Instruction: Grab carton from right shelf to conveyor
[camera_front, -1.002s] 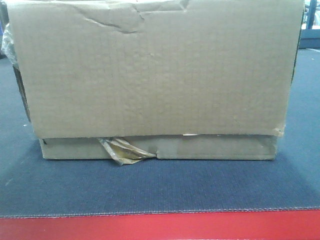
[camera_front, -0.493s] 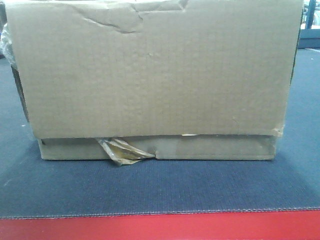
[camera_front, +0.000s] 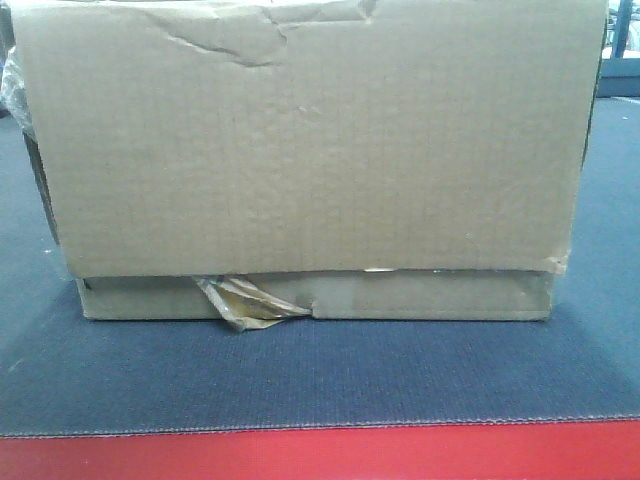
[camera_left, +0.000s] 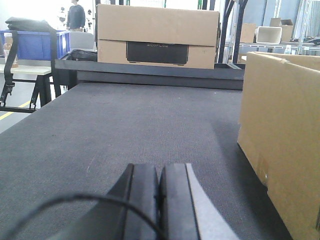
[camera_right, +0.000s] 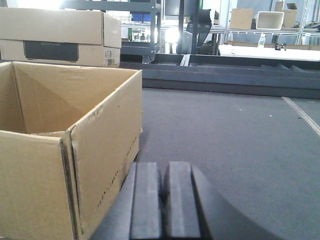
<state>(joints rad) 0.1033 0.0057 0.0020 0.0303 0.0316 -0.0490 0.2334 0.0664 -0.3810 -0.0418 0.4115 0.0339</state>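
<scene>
Carton (camera_front: 310, 150) sits flat on the conveyor (camera_front: 320, 375), its long side running across the front view, peeling tape at the bottom flap. Only the wrist views show its open top and both grippers, left (camera_left: 159, 192) and right (camera_right: 164, 192), clenched empty on either side.

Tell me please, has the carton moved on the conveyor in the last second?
No. The carton sits at the same spot above the conveyor's red front edge.
</scene>
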